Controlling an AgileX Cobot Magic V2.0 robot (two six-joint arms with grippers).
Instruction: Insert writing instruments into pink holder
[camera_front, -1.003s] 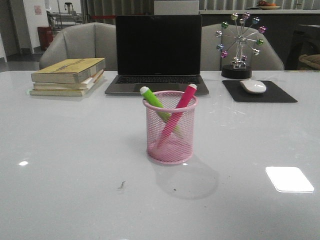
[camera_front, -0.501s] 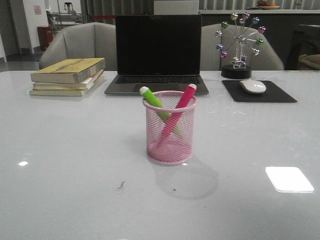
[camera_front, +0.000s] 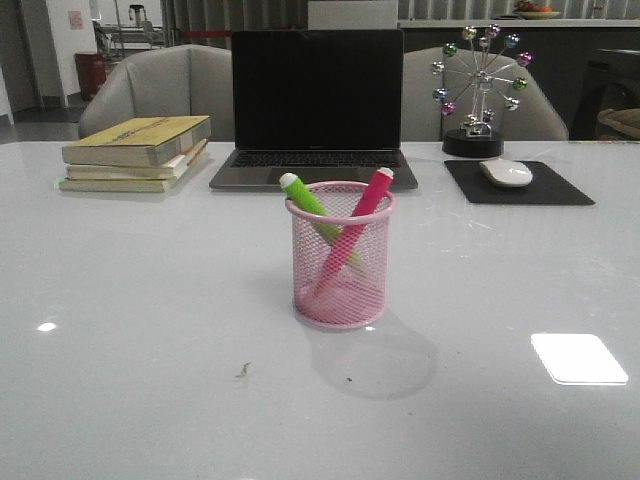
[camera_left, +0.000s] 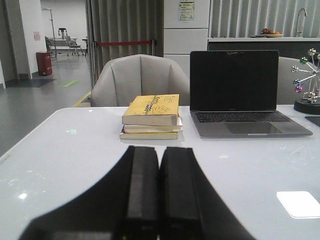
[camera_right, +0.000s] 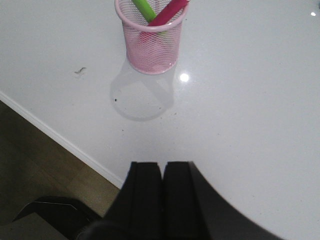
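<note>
The pink holder (camera_front: 340, 260) stands upright mid-table, also seen in the right wrist view as the pink holder (camera_right: 151, 40). A lime green pen (camera_front: 305, 197) and a magenta pen (camera_front: 365, 200) lean crossed inside it, white ends above the rim; the right wrist view shows the green pen (camera_right: 144, 9) and the magenta pen (camera_right: 167, 11). My right gripper (camera_right: 162, 164) is shut and empty, well back from the cup near the table's edge. My left gripper (camera_left: 159, 149) is shut and empty over bare table, facing the books. Neither gripper shows in the front view.
An open laptop (camera_front: 316, 105) sits behind the cup. A stack of books (camera_front: 137, 152) lies at the back left. A white mouse (camera_front: 506, 172) rests on a black pad (camera_front: 518, 184), with a ferris-wheel ornament (camera_front: 480, 90) behind. The table's near edge (camera_right: 60, 140) drops to floor.
</note>
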